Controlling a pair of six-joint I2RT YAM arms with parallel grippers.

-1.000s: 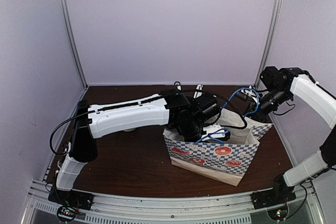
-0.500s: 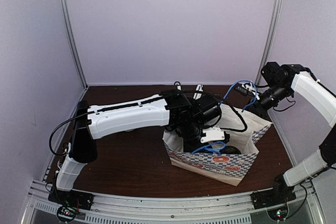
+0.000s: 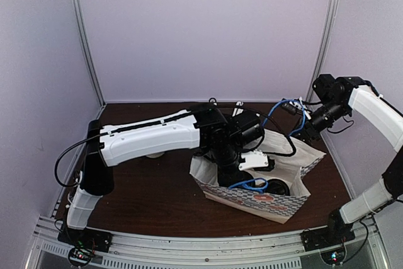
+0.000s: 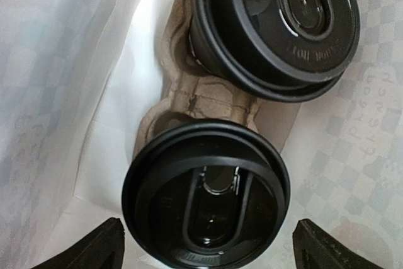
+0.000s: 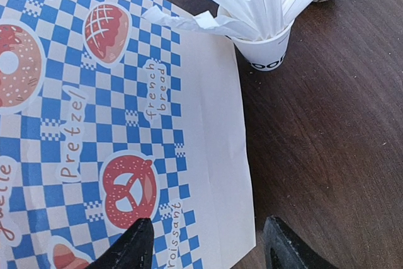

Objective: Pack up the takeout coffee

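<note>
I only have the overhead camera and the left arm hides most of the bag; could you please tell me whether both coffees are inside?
Observer: Yes, the nearer cup and the farther cup sit lidded in a cardboard carrier inside the bag.
Operator: Is that arm clamping one?
Observer: No, the left gripper is open, fingertips either side of that nearer cup.
Operator: And on the right?
Observer: Past the open right gripper, a white cup of stirrers stands on the table beside the bag.
</note>
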